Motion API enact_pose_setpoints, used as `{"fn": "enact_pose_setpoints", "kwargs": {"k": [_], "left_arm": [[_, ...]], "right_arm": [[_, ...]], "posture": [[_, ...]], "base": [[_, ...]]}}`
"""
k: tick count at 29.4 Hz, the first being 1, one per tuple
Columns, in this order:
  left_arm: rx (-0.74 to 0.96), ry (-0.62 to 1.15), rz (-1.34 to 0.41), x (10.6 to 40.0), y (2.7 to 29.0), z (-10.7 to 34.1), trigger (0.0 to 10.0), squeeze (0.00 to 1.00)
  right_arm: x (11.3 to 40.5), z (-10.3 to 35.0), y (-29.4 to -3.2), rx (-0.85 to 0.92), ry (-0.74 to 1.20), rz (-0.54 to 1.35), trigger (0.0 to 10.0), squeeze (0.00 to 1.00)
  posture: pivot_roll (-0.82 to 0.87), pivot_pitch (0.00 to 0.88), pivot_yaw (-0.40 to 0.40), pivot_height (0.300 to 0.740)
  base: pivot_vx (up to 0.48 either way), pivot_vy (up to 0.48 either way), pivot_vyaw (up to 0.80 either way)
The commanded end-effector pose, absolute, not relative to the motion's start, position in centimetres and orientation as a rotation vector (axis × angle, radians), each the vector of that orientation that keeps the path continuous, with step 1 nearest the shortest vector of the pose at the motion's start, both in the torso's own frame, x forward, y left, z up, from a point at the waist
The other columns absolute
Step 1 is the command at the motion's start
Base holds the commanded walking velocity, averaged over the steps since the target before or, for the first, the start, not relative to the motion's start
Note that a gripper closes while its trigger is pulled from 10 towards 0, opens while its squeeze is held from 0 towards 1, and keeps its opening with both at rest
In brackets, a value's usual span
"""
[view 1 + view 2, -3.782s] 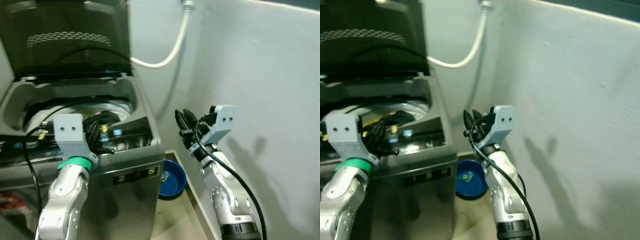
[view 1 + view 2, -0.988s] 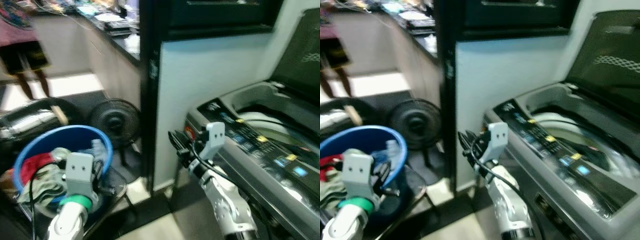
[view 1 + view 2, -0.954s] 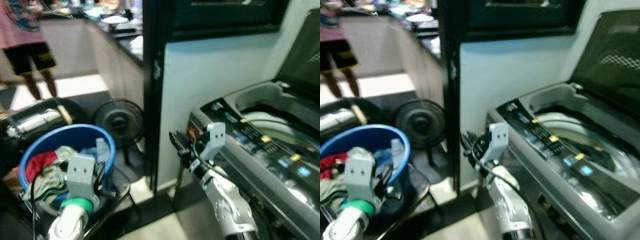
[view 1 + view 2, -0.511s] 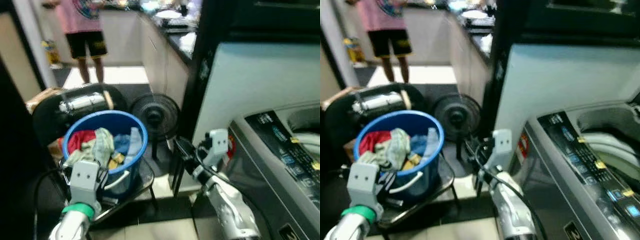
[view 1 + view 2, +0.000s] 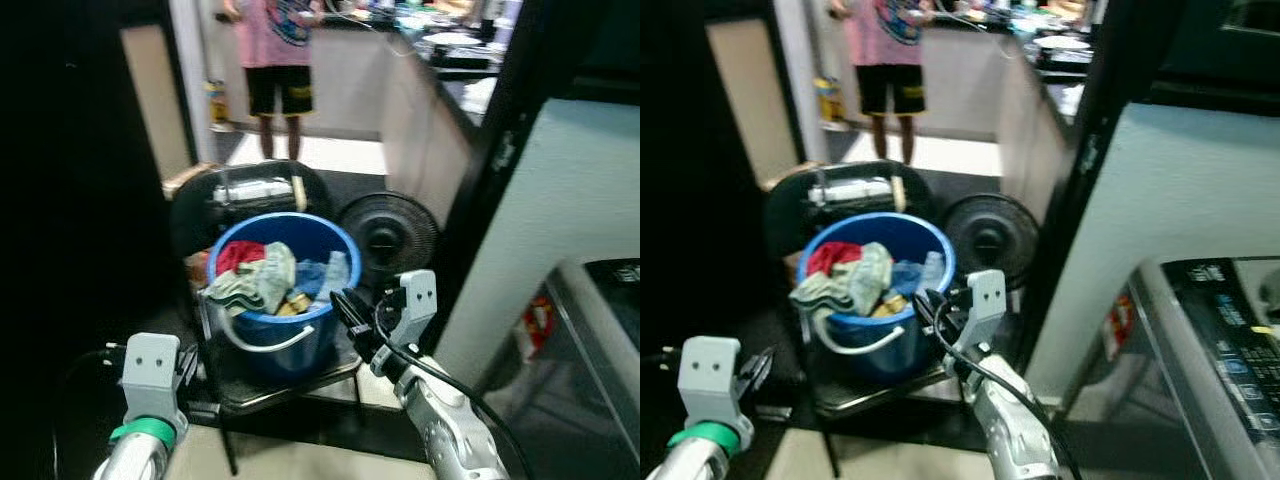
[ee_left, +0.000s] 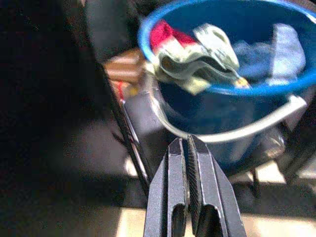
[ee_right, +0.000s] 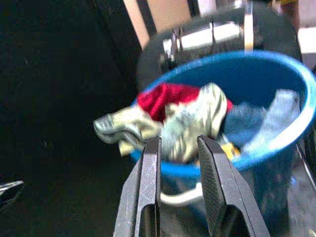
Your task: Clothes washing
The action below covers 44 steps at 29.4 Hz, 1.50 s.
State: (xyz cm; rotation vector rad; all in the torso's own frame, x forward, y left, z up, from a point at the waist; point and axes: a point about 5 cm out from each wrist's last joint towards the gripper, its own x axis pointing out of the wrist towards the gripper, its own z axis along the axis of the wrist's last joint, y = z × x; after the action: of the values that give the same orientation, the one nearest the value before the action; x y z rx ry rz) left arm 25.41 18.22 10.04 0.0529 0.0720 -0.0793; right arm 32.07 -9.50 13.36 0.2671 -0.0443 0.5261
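Right gripper [image 7: 178,163] parted, empty, facing blue bucket [image 5: 283,300] (clothes heaped) — left gripper [image 6: 188,163] pinched together, empty — may snag white handle.

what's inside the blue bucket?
The bucket holds a heap of clothes: a red piece, a pale green one draped over the rim, and light blue fabric. Whatever lies beneath the top layer is covered.

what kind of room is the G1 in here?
Likely a home laundry corner off a kitchen: a blue bucket of mixed clothes on a chair, a washing machine at the right, and a cluttered counter behind.
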Motion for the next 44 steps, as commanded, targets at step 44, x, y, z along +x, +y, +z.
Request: {"fn": "enact_pose_setpoints", "kwargs": {"k": [44], "left_arm": [[0.043, 0.18, -0.042, 24.0, 19.5, 4.0, 10.0, 0.0]], "right_arm": [[28.8, 3.1, -12.6, 0.187, 0.217, 0.269, 10.0, 0.0]], "posture": [[0.03, 0.027, 0.076, 0.74]], "base": [[0.0, 0.0, 0.0]]}}
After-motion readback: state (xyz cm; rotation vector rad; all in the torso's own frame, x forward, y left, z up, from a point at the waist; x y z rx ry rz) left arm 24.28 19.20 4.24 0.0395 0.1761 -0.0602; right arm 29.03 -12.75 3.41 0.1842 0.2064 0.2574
